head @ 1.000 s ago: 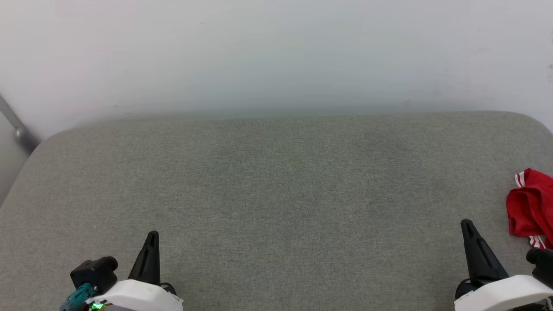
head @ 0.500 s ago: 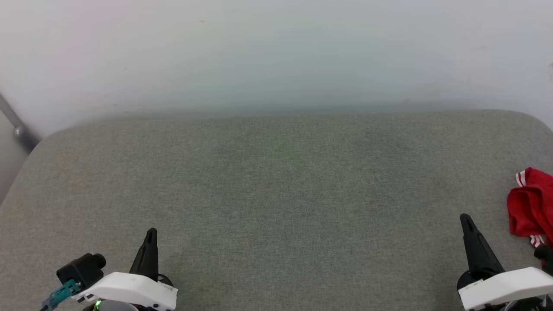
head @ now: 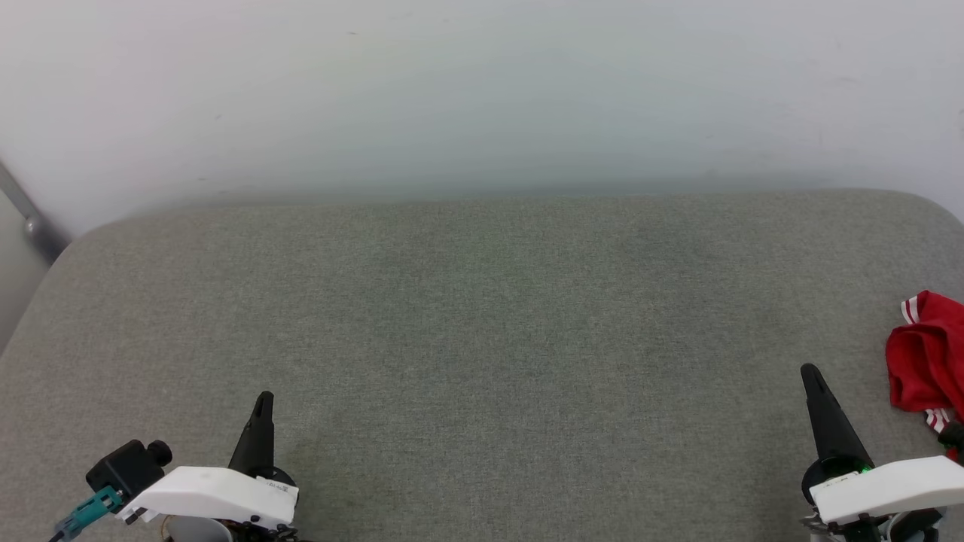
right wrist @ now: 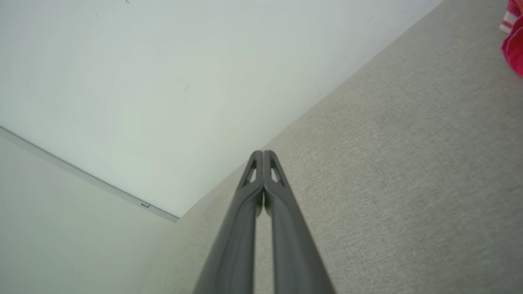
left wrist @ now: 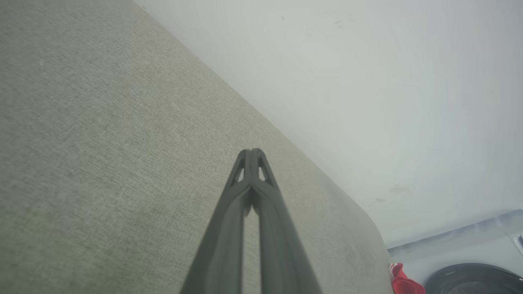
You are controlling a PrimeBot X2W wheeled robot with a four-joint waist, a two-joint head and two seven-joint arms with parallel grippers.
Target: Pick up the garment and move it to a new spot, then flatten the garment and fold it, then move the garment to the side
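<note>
The garment (head: pixel 928 354) is a crumpled red heap with white striped trim at the right edge of the grey cushioned surface (head: pixel 482 316), partly cut off by the frame. A corner of the garment (left wrist: pixel 402 282) shows in the left wrist view, and a red edge of it (right wrist: pixel 515 45) in the right wrist view. My right gripper (head: pixel 812 375) stands shut and empty at the lower right, a little to the left of the garment. My left gripper (head: pixel 263 399) is shut and empty at the lower left. Both pairs of fingertips (left wrist: pixel 252 153) (right wrist: pixel 262 154) touch in the wrist views.
A pale wall (head: pixel 482 98) rises behind the cushioned surface. A grey metal bar (head: pixel 30 222) slants at the far left edge. A dark round object (left wrist: pixel 474 279) sits beyond the cushion's right end in the left wrist view.
Both arms have shifted slightly: the grippers' tips sit a little higher in the head view and the grippers have turned. The garment has stayed where it was.
</note>
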